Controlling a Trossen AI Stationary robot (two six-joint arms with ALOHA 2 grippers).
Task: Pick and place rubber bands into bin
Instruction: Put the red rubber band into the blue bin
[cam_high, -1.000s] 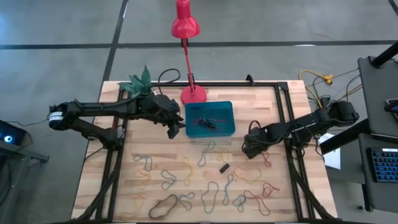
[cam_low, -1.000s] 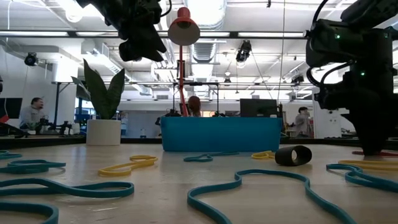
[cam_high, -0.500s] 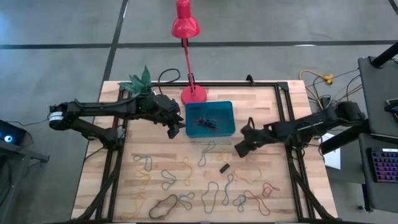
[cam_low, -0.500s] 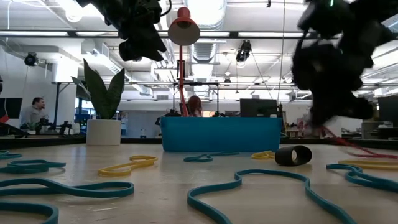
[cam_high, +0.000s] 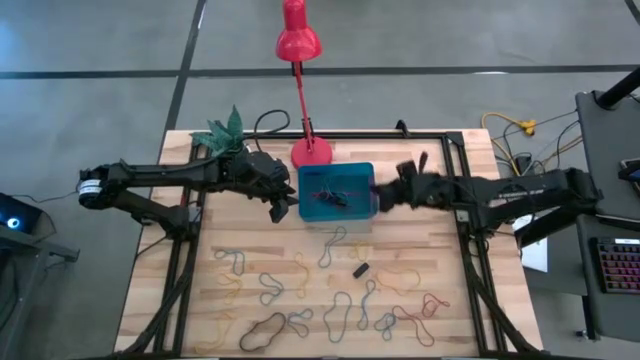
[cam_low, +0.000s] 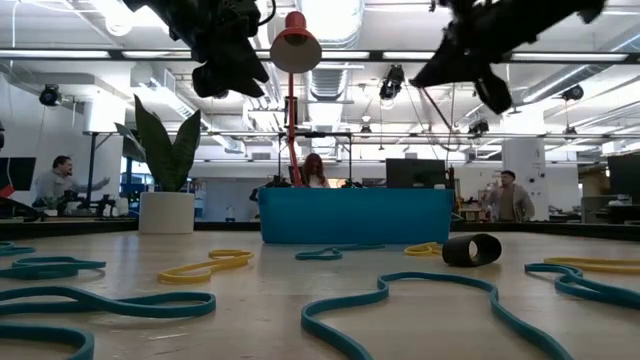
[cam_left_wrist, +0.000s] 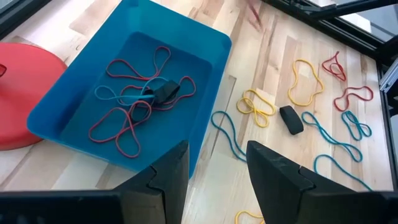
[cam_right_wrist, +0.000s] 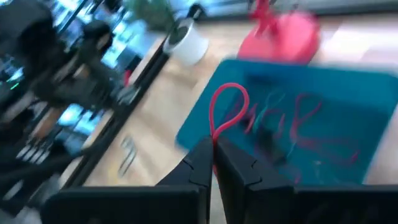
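Where table lay before, right fingers (cam_right_wrist: 212, 163) (clenched on red band (cam_right_wrist: 227, 112)) reach bin (cam_high: 362, 170), left fingers (cam_left_wrist: 211, 177) apart

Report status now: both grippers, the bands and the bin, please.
Right gripper shut on a red band, at the bin. Left gripper open, empty, at the bin's other side. Nothing in the way.

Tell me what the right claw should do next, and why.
Probably ease a little farther over the bin, then open. The right claw is shut on a red rubber band that dangles near the bin's edge; several bands already lie inside.
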